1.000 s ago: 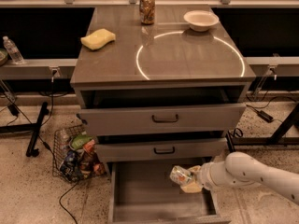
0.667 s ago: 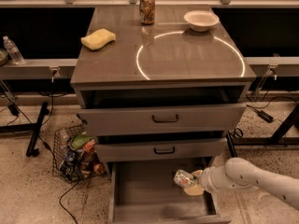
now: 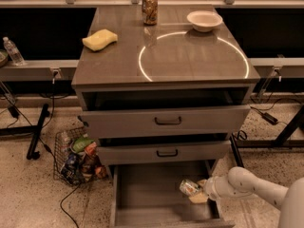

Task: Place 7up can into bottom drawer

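The bottom drawer (image 3: 142, 194) is pulled open below two grey drawers with dark handles. The 7up can (image 3: 189, 188), pale with silver ends, is held tilted just above the drawer's right part. My gripper (image 3: 198, 194) reaches in from the right on a white arm and sits around the can, low over the drawer floor. The fingers look closed on the can.
On the cabinet top stand a brown-patterned can (image 3: 150, 8), a white bowl (image 3: 204, 20) and a yellow sponge (image 3: 100, 39). A wire basket of packets (image 3: 76, 156) sits on the floor left of the drawers. A water bottle (image 3: 13, 51) stands far left.
The gripper with the can has moved down and slightly right, lower into the bottom drawer.
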{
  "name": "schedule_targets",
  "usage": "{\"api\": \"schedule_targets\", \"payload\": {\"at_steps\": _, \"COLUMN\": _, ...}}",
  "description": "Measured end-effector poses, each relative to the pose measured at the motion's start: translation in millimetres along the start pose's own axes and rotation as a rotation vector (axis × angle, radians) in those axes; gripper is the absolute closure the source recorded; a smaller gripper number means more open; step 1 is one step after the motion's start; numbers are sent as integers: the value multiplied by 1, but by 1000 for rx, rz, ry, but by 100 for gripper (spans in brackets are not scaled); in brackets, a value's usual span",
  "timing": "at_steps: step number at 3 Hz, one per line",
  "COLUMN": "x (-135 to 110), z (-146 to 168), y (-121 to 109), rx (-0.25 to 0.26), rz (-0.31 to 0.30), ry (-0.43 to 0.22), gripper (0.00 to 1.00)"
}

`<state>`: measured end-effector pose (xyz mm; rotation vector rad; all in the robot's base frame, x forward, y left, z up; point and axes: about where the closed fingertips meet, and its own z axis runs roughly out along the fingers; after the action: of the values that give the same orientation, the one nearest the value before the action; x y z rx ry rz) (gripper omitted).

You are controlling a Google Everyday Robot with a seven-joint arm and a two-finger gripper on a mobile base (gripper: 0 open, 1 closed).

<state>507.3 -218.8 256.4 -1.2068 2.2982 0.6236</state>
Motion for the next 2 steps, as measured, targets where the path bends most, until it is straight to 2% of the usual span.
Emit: {"api": "schedule_targets", "payload": {"at_steps": 2, "x": 16, "z": 64, "y": -11, "rx": -53, "rz": 25, "ry": -29, "gripper": 100}}
